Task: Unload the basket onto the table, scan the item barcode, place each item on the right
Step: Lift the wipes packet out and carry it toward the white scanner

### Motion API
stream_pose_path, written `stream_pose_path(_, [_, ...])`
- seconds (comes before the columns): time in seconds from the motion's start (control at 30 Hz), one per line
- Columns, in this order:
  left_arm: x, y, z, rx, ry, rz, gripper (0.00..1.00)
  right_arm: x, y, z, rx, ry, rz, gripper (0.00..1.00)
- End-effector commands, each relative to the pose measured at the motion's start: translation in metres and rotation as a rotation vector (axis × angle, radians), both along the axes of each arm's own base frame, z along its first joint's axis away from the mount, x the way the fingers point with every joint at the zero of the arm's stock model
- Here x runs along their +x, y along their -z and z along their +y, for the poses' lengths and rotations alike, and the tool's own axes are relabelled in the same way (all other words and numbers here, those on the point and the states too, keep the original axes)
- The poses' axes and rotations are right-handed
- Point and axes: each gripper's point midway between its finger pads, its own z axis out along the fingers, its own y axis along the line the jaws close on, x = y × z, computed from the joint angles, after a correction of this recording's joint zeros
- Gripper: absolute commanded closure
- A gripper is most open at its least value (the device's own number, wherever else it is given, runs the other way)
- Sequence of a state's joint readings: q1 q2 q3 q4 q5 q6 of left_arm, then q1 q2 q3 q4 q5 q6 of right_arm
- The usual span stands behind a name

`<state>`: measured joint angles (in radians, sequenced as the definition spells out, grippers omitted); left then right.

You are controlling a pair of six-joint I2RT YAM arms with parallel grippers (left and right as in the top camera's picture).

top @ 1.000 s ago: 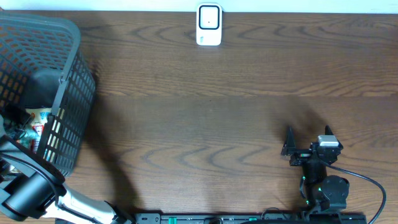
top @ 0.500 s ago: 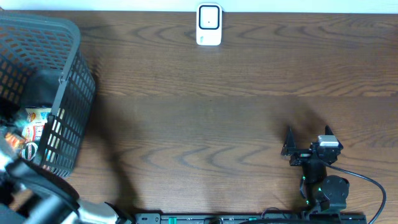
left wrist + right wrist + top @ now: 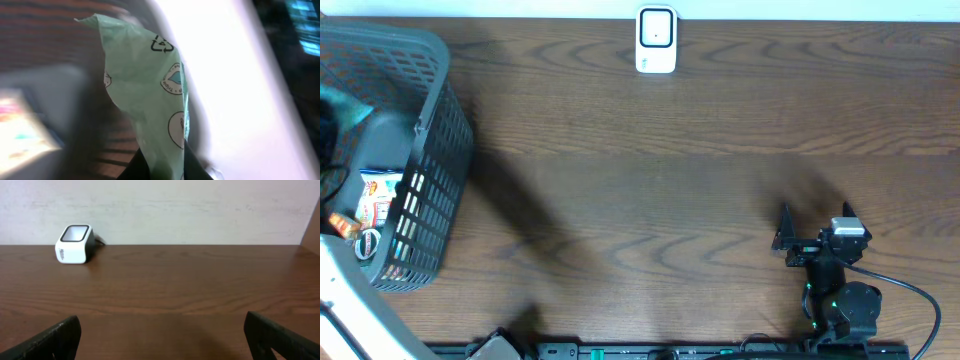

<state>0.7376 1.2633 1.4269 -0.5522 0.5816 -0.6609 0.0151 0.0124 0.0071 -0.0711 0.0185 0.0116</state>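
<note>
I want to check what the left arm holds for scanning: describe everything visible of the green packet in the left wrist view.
The green packet is a thin, pale green, crinkled pouch, plastic film by its look, printed with a black recycling mark and round emblems. It stands upright, its lower end pinched in the shut left gripper, its pointed top corner free. No barcode shows on this face; the surroundings are blurred.

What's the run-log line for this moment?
left gripper: shut on green pouch | right gripper: open, empty | scanner: nothing in front of it | scan: not yet done
</note>
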Motion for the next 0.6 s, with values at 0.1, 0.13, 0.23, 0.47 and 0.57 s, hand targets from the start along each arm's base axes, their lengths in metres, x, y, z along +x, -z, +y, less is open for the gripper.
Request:
stream_pose_path(0.1, [0.029,-0.04,-0.118,-0.124,0.373,-0.143,0.92,0.0,0.001,-0.002,0.01,0.007,0.001,0.01])
stream_pose_path(0.13, [0.035,-0.041,-0.139,-0.122,0.431,-0.145,0.92,0.0,0.001,-0.002,0.01,0.007,0.001,0.01])
stream_pose_path(0.23, [0.047,-0.038,-0.191,-0.119,0.561,-0.137,0.92,0.0,0.001,-0.002,0.01,0.007,0.001,0.01])
stream_pose_path(0.47, [0.072,0.015,-0.308,0.052,0.789,-0.014,0.92,0.0,0.001,-0.002,0.01,0.007,0.001,0.01])
stream_pose_path(0.57, [0.076,0.05,-0.354,0.148,0.902,0.051,0.92,0.0,0.001,-0.002,0.01,0.007,0.001,0.01])
